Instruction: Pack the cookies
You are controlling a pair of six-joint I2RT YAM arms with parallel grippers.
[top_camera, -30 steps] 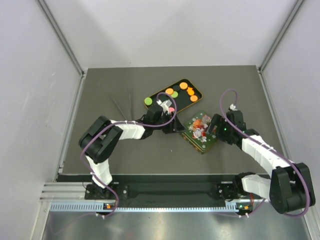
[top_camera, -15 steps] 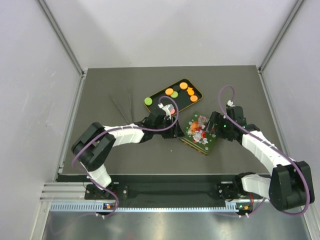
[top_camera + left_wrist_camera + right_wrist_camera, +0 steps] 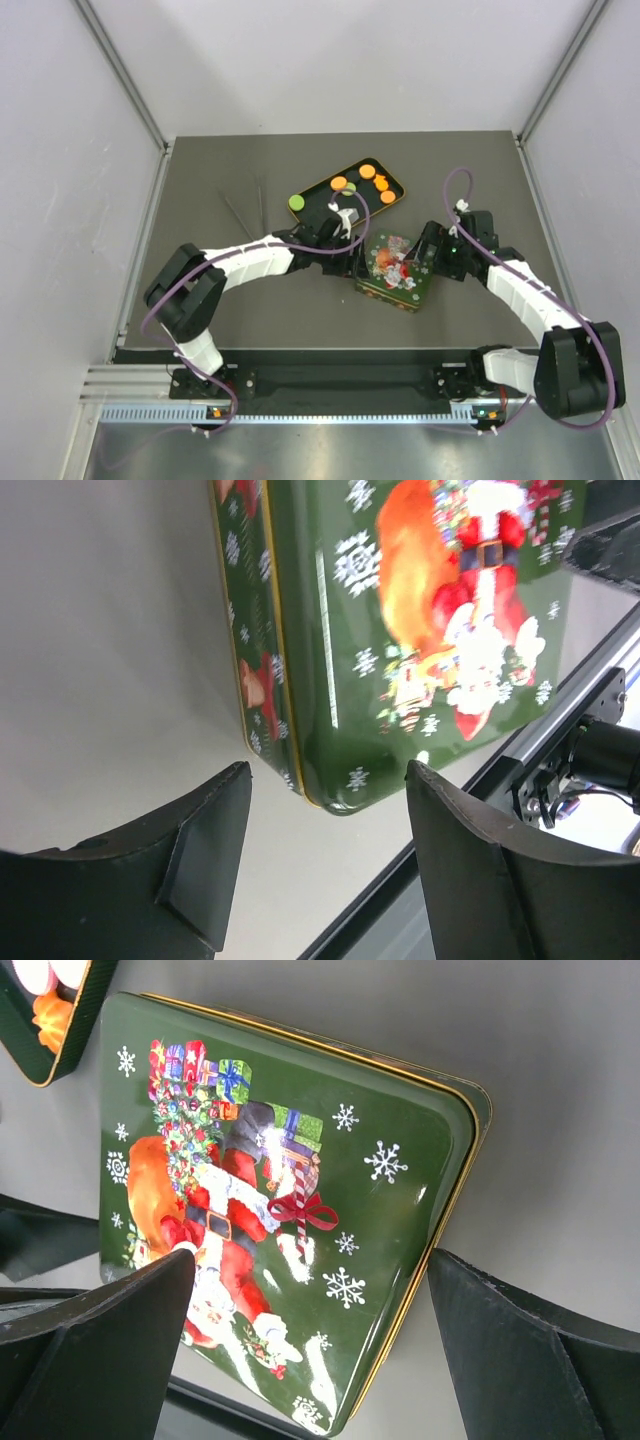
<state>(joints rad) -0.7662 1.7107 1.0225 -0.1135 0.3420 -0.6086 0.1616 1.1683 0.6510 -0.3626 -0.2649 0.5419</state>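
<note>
Cookies (image 3: 339, 183) lie in the black tray (image 3: 400, 185) just behind the Santa tin (image 3: 393, 268), with left gripper (image 3: 330, 850) and right gripper (image 3: 310, 1360) both gaping wide astride that tin's corners, gripping nothing, I think.

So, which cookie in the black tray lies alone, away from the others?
The green cookie at the tray's left end in the top view; the other cookies sit grouped toward its right end.

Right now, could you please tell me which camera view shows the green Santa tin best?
The right wrist view: the tin fills it, lid nearly whole. The left wrist view shows one corner; the top view shows it small.
</note>
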